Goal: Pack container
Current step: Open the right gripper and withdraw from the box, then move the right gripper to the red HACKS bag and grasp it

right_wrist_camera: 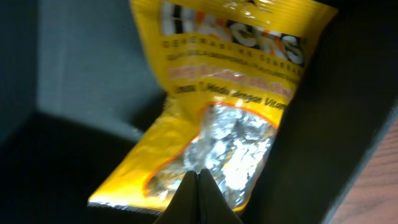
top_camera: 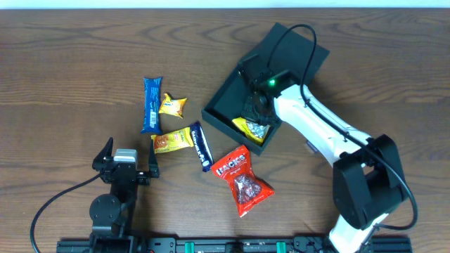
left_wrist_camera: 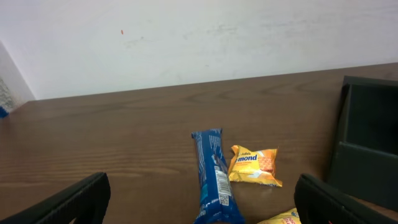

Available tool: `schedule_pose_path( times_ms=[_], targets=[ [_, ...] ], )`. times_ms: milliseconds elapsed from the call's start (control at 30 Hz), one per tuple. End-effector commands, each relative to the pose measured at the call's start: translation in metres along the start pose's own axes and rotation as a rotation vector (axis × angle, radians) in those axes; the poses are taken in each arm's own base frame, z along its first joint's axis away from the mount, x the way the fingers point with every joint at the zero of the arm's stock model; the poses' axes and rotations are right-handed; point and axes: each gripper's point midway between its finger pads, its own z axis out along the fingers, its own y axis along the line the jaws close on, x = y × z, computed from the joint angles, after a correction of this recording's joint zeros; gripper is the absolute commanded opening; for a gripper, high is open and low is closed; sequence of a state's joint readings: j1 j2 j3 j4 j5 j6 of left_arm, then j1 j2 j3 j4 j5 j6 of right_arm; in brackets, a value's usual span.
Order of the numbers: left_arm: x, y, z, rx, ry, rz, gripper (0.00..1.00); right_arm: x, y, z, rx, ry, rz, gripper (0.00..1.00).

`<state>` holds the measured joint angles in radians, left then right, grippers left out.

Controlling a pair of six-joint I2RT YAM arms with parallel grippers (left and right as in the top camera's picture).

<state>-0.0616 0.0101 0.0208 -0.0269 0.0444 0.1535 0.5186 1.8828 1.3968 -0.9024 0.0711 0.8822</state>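
1. Task item: the container (top_camera: 228,98) sits at 1 o'clock from the table (top_camera: 70,63) centre in the overhead view. It is open, and its flap lid (top_camera: 295,49) is laid back toward 1 o'clock.
2. Right gripper (right_wrist_camera: 198,186): it is inside the container, near the 5 o'clock wall. The jaws are together, tip against tip, directly over a yellow packet (right_wrist_camera: 224,124). I cannot tell whether a fold of wrapper is nipped between them.
3. Yellow packet: it lies in the container against the 5 o'clock wall, one end riding up the side.
4. Left gripper (top_camera: 130,156): it is at 8 o'clock near the table edge, jaws wide apart, holding nothing and touching nothing.
5. Unpacked stock, 5 items on the table:
   - blue bar (top_camera: 151,104)
   - small yellow packet (top_camera: 172,105)
   - second yellow packet (top_camera: 172,141)
   - dark blue bar (top_camera: 201,146)
   - red bag (top_camera: 242,179), at 6 o'clock of the container
6. Step in hand, as judged: depositing packet 1 of 6; packing is at an early stage.
7. Next move, as judged: confirm the packet is free, lift the right arm straight up past the wall without dragging the packet, then go to the red bag, the nearest item.
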Motion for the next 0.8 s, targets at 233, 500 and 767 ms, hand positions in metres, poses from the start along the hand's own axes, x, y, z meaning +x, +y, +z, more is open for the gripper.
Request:
schedule_pose_path(
  times_ms=[233, 500, 767],
  targets=[
    [0.019, 0.002, 0.001, -0.017, 0.061, -0.004, 0.95, -0.010, -0.004, 0.008, 0.020, -0.065, -0.013, 0.02],
    [0.019, 0.002, 0.001, -0.017, 0.061, -0.003, 0.96, -0.007, -0.003, 0.021, 0.030, -0.043, -0.014, 0.02],
    [0.019, 0.002, 0.001, -0.017, 0.061, -0.004, 0.95, -0.009, 0.008, 0.038, 0.003, -0.044, -0.034, 0.02]
  ],
)
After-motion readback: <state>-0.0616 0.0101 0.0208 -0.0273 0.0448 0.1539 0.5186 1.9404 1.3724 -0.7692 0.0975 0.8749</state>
